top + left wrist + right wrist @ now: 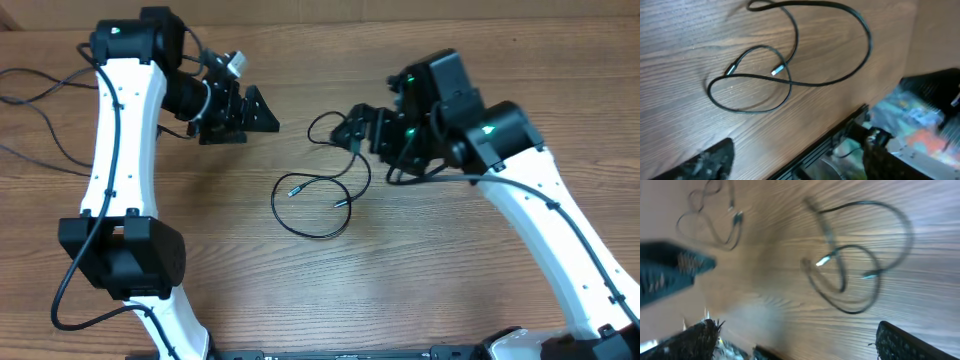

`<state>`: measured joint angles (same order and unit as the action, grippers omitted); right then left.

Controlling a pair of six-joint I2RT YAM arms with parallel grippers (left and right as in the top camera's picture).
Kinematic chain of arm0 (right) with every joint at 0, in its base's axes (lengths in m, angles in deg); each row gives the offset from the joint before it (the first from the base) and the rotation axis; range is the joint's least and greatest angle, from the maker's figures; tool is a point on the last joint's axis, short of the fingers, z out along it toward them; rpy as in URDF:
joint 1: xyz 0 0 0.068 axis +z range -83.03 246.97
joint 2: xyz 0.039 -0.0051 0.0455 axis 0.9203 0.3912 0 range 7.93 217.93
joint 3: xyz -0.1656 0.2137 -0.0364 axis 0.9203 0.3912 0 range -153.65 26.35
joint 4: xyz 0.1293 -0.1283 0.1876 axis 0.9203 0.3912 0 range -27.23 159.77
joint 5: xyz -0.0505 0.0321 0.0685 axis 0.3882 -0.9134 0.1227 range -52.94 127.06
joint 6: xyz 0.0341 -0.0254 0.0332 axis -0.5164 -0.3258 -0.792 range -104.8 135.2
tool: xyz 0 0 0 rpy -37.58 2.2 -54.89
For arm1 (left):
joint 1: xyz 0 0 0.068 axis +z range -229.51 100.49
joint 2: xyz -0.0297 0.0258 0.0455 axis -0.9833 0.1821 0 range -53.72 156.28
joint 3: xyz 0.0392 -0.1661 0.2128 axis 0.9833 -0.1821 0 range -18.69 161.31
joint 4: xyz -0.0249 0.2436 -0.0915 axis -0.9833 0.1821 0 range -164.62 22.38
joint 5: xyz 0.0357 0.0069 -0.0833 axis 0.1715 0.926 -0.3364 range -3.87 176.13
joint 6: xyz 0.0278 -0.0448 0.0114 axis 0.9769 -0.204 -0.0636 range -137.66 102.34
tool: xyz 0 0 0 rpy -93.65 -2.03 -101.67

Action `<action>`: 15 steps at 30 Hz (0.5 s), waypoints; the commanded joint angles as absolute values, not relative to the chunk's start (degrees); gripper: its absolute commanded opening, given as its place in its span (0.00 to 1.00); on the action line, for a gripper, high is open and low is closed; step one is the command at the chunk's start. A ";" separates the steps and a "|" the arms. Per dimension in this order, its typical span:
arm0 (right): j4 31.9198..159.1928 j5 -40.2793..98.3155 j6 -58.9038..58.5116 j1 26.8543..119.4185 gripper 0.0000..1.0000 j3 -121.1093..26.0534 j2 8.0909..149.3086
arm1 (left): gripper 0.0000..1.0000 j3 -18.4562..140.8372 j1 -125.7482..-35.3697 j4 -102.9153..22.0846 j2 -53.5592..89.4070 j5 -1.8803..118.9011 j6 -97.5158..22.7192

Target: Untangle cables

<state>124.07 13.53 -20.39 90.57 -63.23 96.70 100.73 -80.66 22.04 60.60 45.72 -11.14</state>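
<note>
Over the table (450, 280), seen from above, the cable (318, 236) lies loose between the two arms in open loops that cross one another, with both plug ends free. The left gripper (255, 115) hangs well apart from it. The right gripper (350, 132) hangs above the upper loop, not touching it.

From the left wrist, the fingers (710, 160) stand spread with nothing between them, and the cable lies ahead, crossing itself.

From the right wrist the view is blurred; those jaws gape too, empty.

I judge the bundle is opened out but its crossings are not yet pulled apart. No brand or writing is readable.
</note>
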 commanded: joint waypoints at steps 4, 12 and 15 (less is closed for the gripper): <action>130.28 15.59 -20.35 78.96 1.00 -64.15 96.13 | 0.74 99.90 -91.30 19.79 59.05 57.22 -17.06; 136.29 15.65 -20.35 64.78 1.00 -64.15 96.13 | 0.75 96.18 -104.70 7.90 59.11 64.87 -30.00; 136.90 16.75 -20.37 58.94 1.00 -64.11 96.13 | 0.73 94.61 -109.46 5.28 59.11 69.09 -35.75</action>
<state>136.68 15.06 -20.44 63.44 -63.23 96.70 96.23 -105.62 6.81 60.60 62.88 -27.03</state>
